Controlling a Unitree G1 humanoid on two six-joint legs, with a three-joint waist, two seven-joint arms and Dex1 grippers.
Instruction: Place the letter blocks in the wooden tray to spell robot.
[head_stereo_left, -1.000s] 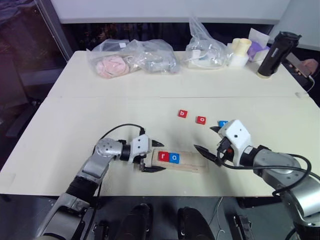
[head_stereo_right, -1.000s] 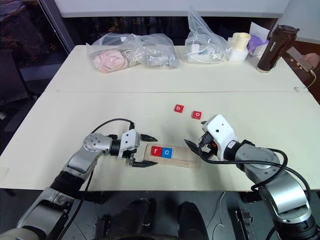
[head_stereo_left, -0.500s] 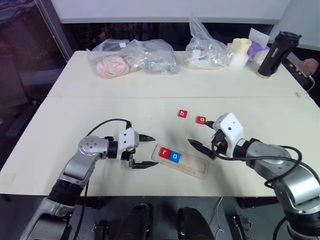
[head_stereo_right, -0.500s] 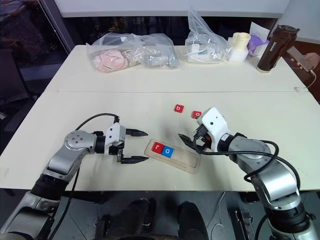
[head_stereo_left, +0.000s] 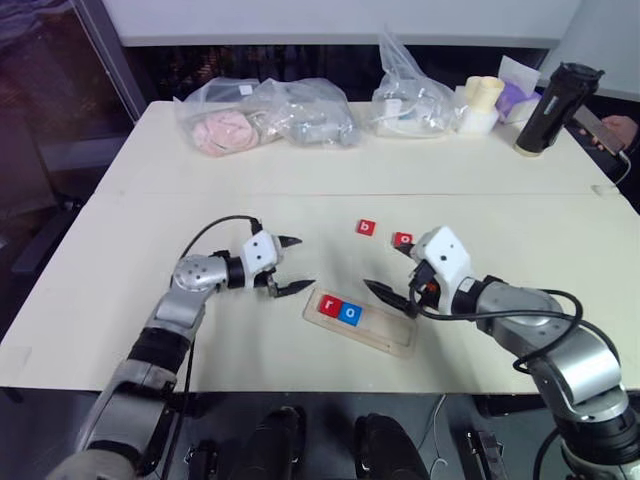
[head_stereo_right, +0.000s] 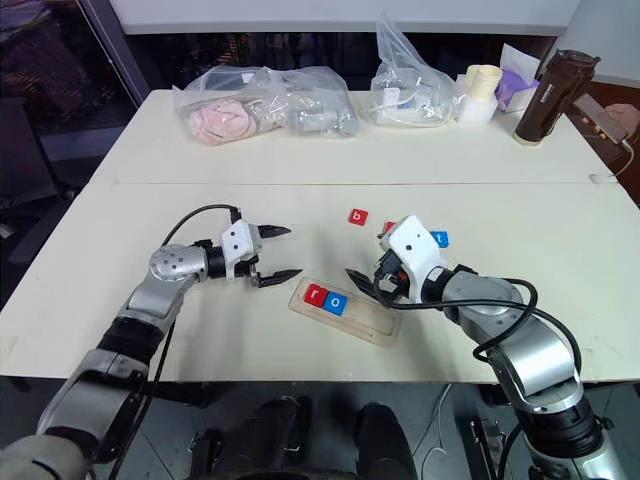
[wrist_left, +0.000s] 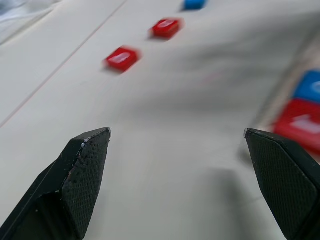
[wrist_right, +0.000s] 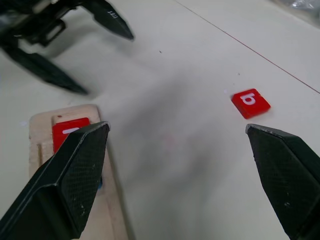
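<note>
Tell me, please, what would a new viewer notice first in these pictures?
Probably the wooden tray near the table's front edge, already holding a red r block and a blue o block. The open left gripper and open right gripper flank it, empty.

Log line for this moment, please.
tray: r, o placed | table: b, o, blue tile | left gripper, right gripper: open, empty

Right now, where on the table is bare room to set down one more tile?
Bare table lies between the plastic bags and the left gripper. The wooden tray has free space past the red r and blue o. It is crowded around the red b, the red o and the right gripper.
</note>
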